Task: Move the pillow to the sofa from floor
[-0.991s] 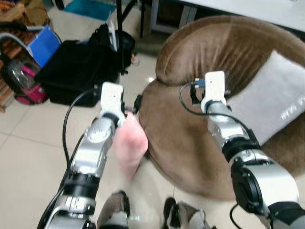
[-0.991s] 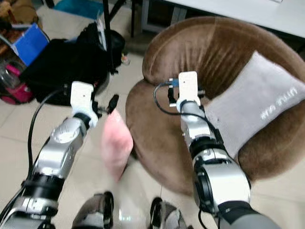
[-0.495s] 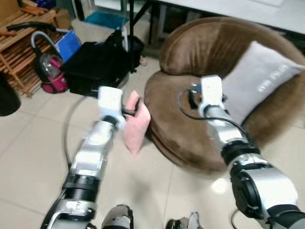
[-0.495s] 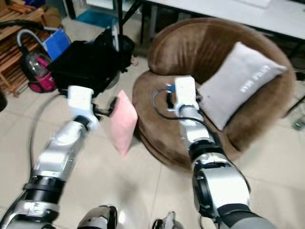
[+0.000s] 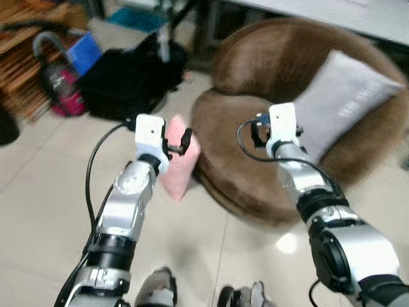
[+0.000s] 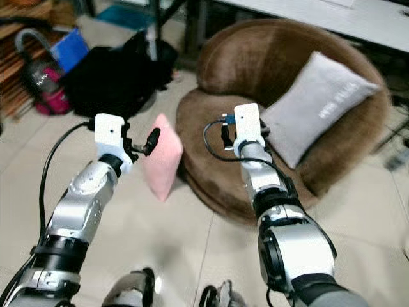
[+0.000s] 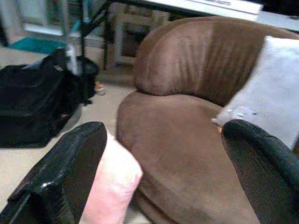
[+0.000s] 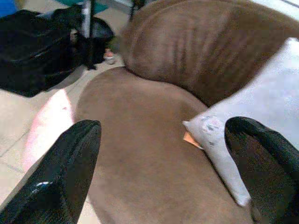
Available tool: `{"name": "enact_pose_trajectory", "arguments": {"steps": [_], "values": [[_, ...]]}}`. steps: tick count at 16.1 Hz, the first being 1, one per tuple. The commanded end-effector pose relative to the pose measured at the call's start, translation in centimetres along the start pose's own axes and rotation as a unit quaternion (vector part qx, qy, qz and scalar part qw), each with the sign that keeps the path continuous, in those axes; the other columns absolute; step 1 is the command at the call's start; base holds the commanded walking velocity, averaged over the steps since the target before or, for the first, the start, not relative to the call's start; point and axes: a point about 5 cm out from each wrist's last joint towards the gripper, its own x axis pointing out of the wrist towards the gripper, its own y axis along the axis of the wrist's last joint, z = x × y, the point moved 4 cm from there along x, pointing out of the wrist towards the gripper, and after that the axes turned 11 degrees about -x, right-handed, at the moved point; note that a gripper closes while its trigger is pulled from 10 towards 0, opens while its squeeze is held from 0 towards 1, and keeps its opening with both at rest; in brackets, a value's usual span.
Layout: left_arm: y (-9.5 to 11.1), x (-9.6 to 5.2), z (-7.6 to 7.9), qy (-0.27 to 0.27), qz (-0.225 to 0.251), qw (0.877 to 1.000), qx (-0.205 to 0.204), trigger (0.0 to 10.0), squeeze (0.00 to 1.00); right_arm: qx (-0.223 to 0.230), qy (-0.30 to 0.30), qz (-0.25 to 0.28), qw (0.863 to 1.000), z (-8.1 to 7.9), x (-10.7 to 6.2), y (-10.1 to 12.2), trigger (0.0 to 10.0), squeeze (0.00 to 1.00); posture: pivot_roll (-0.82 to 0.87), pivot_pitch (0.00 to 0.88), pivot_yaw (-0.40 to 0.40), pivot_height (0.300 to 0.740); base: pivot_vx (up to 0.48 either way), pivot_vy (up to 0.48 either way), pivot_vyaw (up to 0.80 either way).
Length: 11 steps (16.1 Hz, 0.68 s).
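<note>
Pale tiled floor [image 6: 192,224], kinda glossy, and the room's cluttered: a black bag [image 6: 105,80] slumped on the tiles, a pink vacuum cleaner [image 6: 39,89] with a grey hose next to something blue, and table legs behind. The sofa [image 6: 255,70] is a round brown plush one, with a grey pillow [image 6: 323,105] with small white lettering propped against its back.

The pink pillow [image 6: 161,157] is a soft, plain, squarish cushion standing on edge on the tiles, right beside the sofa's front rim. The left gripper [image 6: 148,142] holds nothing; in the left wrist view the pillow is beyond one finger while the other sits well apart, so spread wide. The right gripper [image 8: 159,154] hovers over the sofa seat, fingers spread wide, holding nothing.
</note>
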Motion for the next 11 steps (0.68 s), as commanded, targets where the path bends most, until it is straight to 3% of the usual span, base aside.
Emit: {"name": "enact_pose_trajectory", "arguments": {"steps": [1,2,5,9,11], "values": [[0.17,0.11,0.64,-0.012,0.003,1.0,-0.002,10.0,0.0,0.001,-0.005,0.003,1.0,0.45,0.06,0.28,10.0,0.0,0.2,0.174,-0.094,0.74,0.0,0.0,0.8],[0.19,0.16,0.65,-0.011,0.003,1.0,-0.004,10.0,0.0,0.008,-0.011,0.003,1.0,0.62,0.06,0.26,10.0,0.0,0.2,0.175,-0.094,0.74,0.0,0.0,0.79],[0.19,0.2,0.76,-0.014,0.004,1.0,-0.003,10.0,0.0,0.014,-0.023,0.009,1.0,1.22,0.0,0.31,10.0,0.0,0.2,0.173,-0.092,0.74,0.0,0.0,0.0],[0.18,0.25,0.89,-0.018,0.002,1.0,-0.001,10.0,0.0,0.035,-0.023,0.001,0.999,1.27,0.04,0.15,10.0,0.0,0.2,0.176,-0.093,0.74,0.0,0.0,-0.72],[-0.1,0.22,1.1,-0.023,-0.004,0.999,-0.021,10.0,0.0,0.044,-0.021,0.001,0.999,1.15,0.02,0.16,10.0,0.0,0.19,0.178,-0.094,0.74,0.0,0.0,-0.8]]}}
